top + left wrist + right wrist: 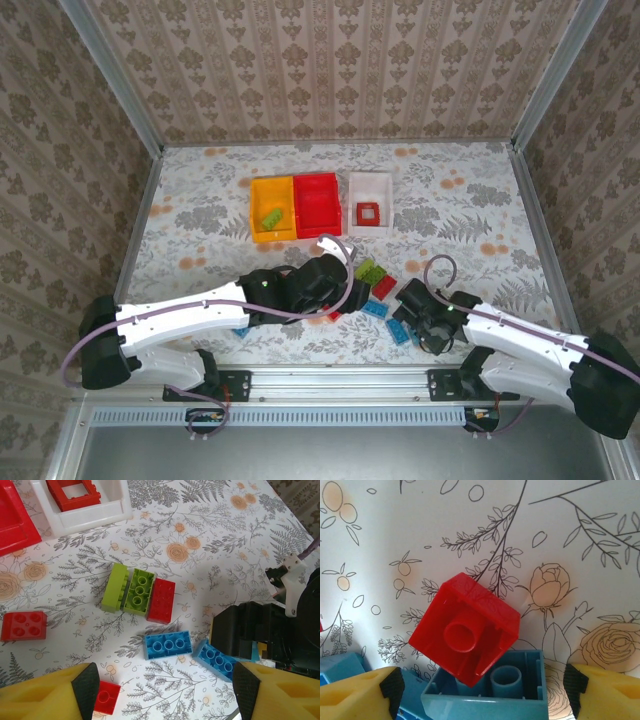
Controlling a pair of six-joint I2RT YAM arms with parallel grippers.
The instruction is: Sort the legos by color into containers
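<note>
**A:** How far along is the sort?

**B:** Barely begun, I'd judge. On the flowered surface (200, 220), well beyond both tools, three containers stand in a row. The yellow container (268, 193) holds one green brick (271, 217). The red container (317, 205) looks bare. The white container (386, 200) holds the red frame (369, 212). Most of the legos lie loose, close to the tools.

**A:** And the tools?

**B:** Both are released and hold nothing. The right tool (482, 687) sits low with its fingers spread wide. A blue brick (530, 680) lies underside-up between them, apart from both pads. A red brick (465, 630) leans tilted on it, just ahead. The left tool (165, 690) hovers over the scatter.

**A:** So the step in hand?

**B:** A pickup by the right tool, I think, though I cannot tell which brick it wants. Closing where it is would take the blue one and likely tip the red one off. Taking the red means reaching slightly ahead.

**A:** What do the views add to each other?

**B:** The overhead view gives the row of containers and their contents. The right wrist view gives the lean and the hollow undersides. The left wrist view lays out what is ahead of the left tool. There, two green bricks (140, 591) and a long red brick (161, 600) touch side by side, and two blue bricks (167, 645) lie nearer. A small red brick (106, 697) lies just beside one finger (86, 685).
</note>
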